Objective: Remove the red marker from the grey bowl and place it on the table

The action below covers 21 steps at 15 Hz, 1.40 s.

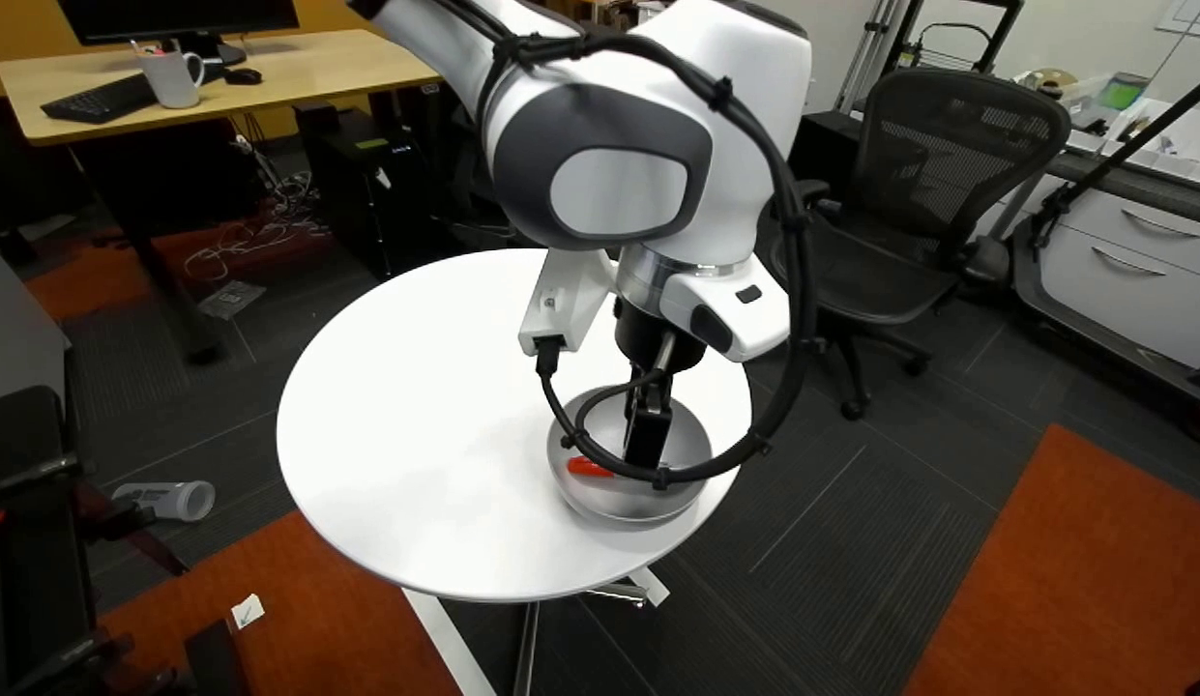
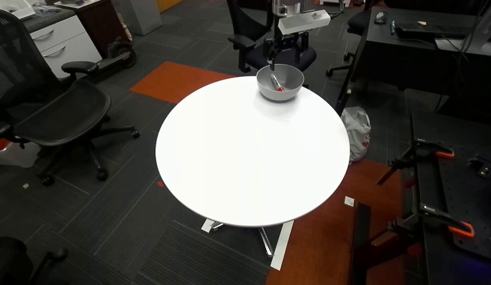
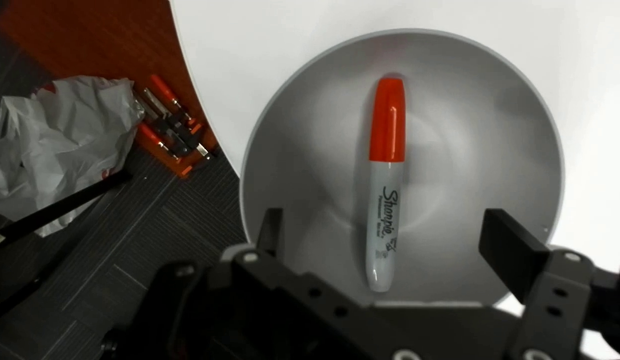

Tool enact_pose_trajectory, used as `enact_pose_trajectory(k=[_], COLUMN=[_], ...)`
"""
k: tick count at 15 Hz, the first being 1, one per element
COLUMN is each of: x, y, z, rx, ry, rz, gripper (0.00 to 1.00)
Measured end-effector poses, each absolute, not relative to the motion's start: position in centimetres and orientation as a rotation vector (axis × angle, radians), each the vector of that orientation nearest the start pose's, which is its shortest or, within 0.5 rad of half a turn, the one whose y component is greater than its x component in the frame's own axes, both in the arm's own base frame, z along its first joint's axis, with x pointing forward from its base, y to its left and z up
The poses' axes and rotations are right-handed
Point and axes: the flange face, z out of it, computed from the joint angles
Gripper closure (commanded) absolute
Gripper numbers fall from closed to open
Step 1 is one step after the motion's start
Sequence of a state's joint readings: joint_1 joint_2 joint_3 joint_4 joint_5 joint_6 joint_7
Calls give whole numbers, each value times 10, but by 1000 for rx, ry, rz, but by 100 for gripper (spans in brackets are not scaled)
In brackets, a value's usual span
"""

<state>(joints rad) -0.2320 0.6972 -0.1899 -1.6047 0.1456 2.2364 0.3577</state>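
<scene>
Spread wide and holding nothing, the gripper (image 3: 383,234) appears to flank the marker (image 3: 387,187) in the wrist view, likely so closing would pinch it crosswise. The marker lies inside the grey bowl (image 3: 472,127), which stands on the white table (image 2: 253,158) near its edge, perhaps for easy reach.

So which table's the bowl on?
The round white table: bowl near its edge, marker inside. The wooden desk and dark desks have straight edges.

In the wrist view, grey bowl (image 3: 454,165) partly behind the gripper (image 3: 382,225) (itself incomplete at the bottom).
</scene>
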Motion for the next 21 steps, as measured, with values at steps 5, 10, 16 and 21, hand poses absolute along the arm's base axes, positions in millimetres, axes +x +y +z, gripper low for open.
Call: enact_pose_trajectory(k=[5,10,16,21], x=[639,647,654,658], y=[-271,-272,-271,-273], z=[205,187,171,160], rx=[-2921,-2934,-2935,-2946], ry=[1171,1122,1106,1048], rz=[129,211,285,285], gripper=[0,0,0,25])
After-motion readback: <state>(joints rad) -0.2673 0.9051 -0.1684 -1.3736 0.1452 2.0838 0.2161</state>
